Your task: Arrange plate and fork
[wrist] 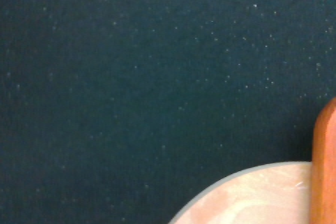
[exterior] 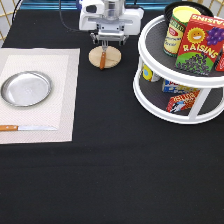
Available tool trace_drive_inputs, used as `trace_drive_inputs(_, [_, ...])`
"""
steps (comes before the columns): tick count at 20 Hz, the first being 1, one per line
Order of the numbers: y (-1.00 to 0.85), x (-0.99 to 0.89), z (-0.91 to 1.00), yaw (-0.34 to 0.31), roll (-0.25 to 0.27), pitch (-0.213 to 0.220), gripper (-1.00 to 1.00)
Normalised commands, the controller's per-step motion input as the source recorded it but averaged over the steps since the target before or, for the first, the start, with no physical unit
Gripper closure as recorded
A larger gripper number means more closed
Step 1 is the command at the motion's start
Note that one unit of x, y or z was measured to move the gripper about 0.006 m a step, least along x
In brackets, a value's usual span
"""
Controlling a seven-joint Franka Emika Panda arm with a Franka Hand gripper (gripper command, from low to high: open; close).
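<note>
While hovering low, the hand [exterior: 104,42] hangs above the fork [exterior: 102,59].

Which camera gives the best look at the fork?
The exterior view: the fork lies on the wooden coaster, right under the gripper, which leaves the tines in view. The wrist view shows only a strip of its orange handle at the picture's edge.
</note>
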Motion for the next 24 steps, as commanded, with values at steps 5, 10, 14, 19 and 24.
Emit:
trace_drive_inputs(5, [-0.61, 0.09, -0.14, 0.057, 0.224, -0.003, -1.0])
trace_drive_inputs(10, [0.16, 0.07, -0.26, -0.063, 0.032, 0.009, -1.0])
trace_drive_inputs(14, [0.56, 0.19, -0.04, -0.122, -0.094, 0.03, -1.0])
trace_drive_inputs(19, [0.43, 0.04, -0.05, -0.109, -0.127, 0.012, -1.0])
trace_drive_inputs(24, [0.01, -0.11, -0.13, -0.033, -0.091, -0.007, -1.0])
